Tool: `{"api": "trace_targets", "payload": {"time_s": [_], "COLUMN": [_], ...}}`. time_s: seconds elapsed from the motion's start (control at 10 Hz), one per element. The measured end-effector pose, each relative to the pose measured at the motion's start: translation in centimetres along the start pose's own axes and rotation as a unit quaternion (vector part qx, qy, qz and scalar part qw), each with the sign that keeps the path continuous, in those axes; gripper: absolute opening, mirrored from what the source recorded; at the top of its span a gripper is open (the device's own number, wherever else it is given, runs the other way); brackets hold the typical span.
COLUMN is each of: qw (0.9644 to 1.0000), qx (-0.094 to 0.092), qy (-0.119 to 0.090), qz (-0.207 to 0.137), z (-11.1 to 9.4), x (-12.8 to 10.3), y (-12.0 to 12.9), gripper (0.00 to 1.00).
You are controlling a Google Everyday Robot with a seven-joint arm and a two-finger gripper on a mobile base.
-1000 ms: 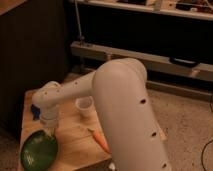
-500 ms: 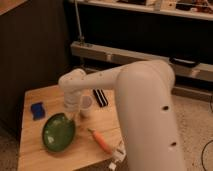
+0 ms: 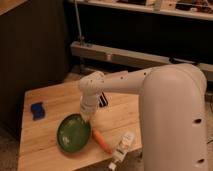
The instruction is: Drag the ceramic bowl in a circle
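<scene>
Hand (image 3: 86, 116): hangs straight down from the wrist over the middle of the bench (image 3: 125, 112), fingers pressed together. The tip meets the upper-right rim of the ceramic bowl (image 3: 71, 135), and the rim looks pinched between the fingers, though the contact itself is partly hidden.

Key relation: the bowl's body lies down and to the left of the hand in this view, toward the bench's near edge. The grip is therefore off-centre, at the rim. The bowl is round, so no long axis matters.

Outward: a carrot (image 3: 102, 141) lies just beside the bowl's right edge, below the hand. A blue block (image 3: 37, 110) sits apart to the upper left. A white bottle-like item (image 3: 122, 148) sits at the near edge.

Judgement: the circle has more room on the left. A rightward sweep risks nudging the carrot.
</scene>
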Motion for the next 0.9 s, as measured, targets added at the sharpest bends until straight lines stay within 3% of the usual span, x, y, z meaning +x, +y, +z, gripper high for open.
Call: {"api": "trace_targets", "payload": {"time_s": [0.2, 0.5, 0.7, 0.9], "qw": [0.9998, 0.9976, 0.9955, 0.9940], "qx": [0.000, 0.002, 0.004, 0.007], "qy": [-0.011, -0.026, -0.030, -0.029], "qz": [-0.018, -0.064, -0.090, -0.105], "z": [1.3, 3.2, 3.8, 3.9], "x": [-1.4, -2.6, -1.1, 1.9], "y": [-2.5, -8.9, -12.1, -14.1], "gripper": [0.00, 0.00, 0.00, 0.00]}}
